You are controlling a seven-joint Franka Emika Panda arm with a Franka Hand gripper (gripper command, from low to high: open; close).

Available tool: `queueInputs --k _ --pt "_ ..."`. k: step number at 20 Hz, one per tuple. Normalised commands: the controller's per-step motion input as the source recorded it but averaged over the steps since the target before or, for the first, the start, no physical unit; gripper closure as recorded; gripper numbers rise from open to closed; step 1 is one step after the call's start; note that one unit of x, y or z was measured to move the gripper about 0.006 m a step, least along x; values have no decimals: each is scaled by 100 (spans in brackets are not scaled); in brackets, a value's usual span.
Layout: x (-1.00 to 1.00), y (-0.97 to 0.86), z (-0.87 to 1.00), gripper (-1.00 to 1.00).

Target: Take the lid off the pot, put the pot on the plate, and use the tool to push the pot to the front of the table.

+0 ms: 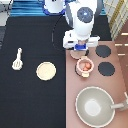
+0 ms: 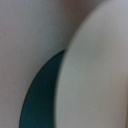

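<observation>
The pale-pink pot (image 1: pixel 85 65) stands uncovered on the stove, its reddish-brown contents showing. My gripper (image 1: pixel 80 49) hovers just above it toward the exterior view's top, over the stove's rear-left burner. The hand partly hides the lid in the exterior view. In the wrist view a pale rounded surface (image 2: pixel 97 70), apparently the lid, sits very close, with a dark burner arc (image 2: pixel 42 95) behind it. On the black table (image 1: pixel 30 100) lie the cream-yellow plate (image 1: pixel 46 71) and, further left, the white slotted spatula (image 1: pixel 17 60).
A large grey-beige sink basin with a tap to the right fills the stove's bottom end. Two black burners (image 1: pixel 103 51) (image 1: pixel 106 69) lie right of the pot on the pinkish stove panel (image 1: pixel 120 85).
</observation>
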Motion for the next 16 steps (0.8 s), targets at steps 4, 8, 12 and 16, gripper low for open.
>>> queueInputs --k 4,8,12,16 --pt "0 14 91 -100" --pt "26 14 97 -100" --pt "67 0 69 -100" --pt "86 0 53 -100"
